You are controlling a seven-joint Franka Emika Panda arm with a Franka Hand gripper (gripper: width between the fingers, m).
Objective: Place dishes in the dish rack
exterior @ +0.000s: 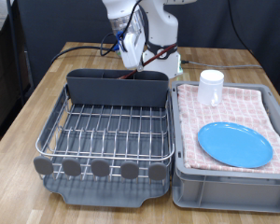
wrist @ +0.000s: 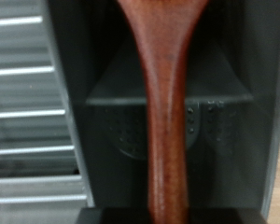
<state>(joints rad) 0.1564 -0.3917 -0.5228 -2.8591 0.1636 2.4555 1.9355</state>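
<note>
My gripper hangs over the tall grey utensil compartment at the back of the dark grey dish rack. In the wrist view the brown wooden spoon runs out from between the dark finger ends at the frame's edge, and its far end points down into the compartment. The gripper is shut on the spoon. The white cup stands upside down and the light-blue plate lies flat on the pink checked cloth, both to the exterior view's right of the rack.
The light grey bin with the pink checked cloth stands close against the rack on the exterior view's right. The rack's wire grid holds nothing. The wooden table shows to the left. Cables trail behind the rack.
</note>
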